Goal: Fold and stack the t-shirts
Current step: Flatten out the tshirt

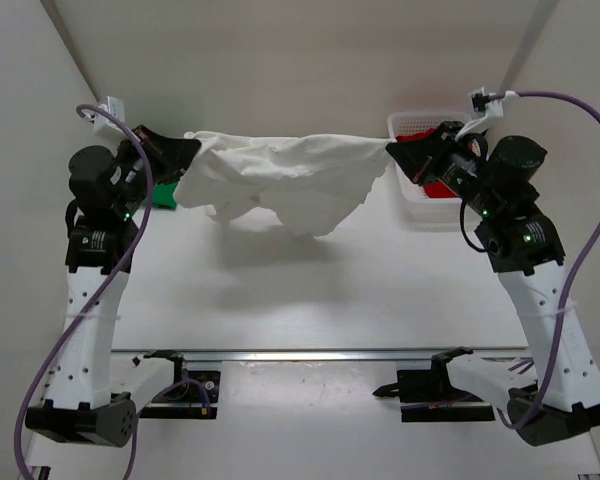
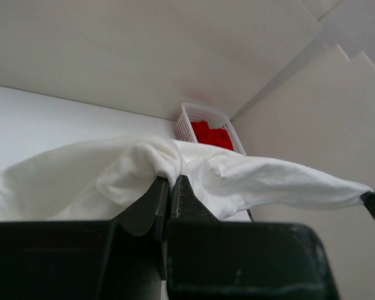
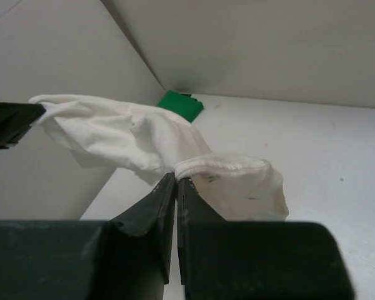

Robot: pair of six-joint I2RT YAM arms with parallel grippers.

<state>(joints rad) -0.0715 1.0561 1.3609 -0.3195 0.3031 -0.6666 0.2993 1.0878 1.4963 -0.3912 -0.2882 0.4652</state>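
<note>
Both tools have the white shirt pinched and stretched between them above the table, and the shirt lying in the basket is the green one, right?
No: the basket holds the red shirt, as the left wrist view shows; the green shirt lies on the table at the far left. The left tool and right tool do pinch the white shirt, stretched between them.

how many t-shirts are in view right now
3. The white t-shirt hangs stretched between the left hand and right hand; the green t-shirt lies far left, behind the left arm; the red t-shirt sits in the white basket, far right. The basket may hide more.
</note>
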